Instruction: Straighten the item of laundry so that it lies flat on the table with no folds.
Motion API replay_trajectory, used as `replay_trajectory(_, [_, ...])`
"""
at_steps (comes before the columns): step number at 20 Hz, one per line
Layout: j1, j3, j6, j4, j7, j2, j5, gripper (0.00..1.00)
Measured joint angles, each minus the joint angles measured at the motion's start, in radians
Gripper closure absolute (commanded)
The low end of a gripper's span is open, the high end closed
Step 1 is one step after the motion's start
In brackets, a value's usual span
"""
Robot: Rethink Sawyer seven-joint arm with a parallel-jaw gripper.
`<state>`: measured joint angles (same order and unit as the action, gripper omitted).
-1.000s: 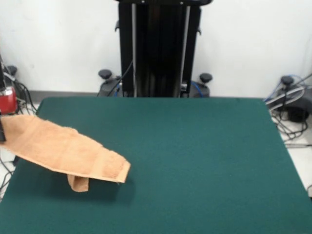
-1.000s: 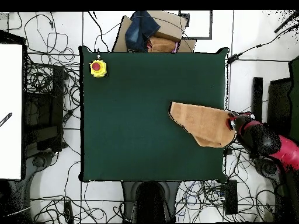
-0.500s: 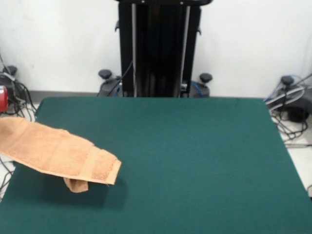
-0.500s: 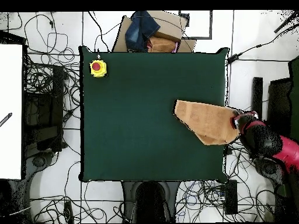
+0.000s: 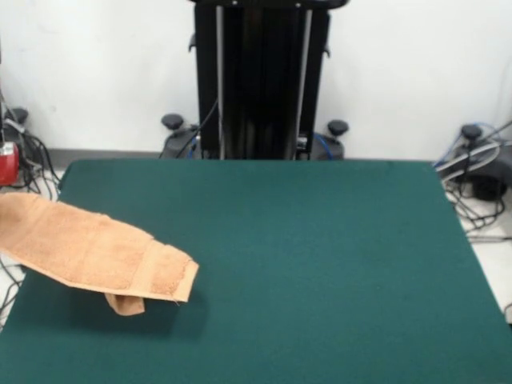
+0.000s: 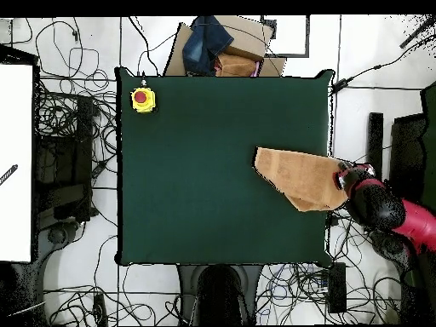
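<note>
Towel (image 5: pixel 92 254) barely shifted; overhead shows claw (image 6: pixel 344 179) at its edge, grip state unclear.

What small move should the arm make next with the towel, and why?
Probably carry the towel back over the table and lay it down. It hangs lifted past the table's edge beside the gripper, with a corner drooping underneath, so it is not yet flat.

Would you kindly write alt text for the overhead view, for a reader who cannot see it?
A peach-orange towel hangs over one side edge of a dark green table, with the robot's gripper at its outer end beyond the edge. A yellow box with a red button sits at a far corner of the table.
</note>
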<state>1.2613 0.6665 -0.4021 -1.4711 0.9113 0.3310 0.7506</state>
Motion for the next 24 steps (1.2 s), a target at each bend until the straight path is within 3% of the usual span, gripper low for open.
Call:
replay_trajectory(16, [-0.051, -0.055, 0.013, -0.040, 0.000, 0.083, -0.002, 1.00])
replay_trajectory(24, [-0.070, -0.097, 0.014, -0.198, 0.000, 0.124, -0.091, 1.00])
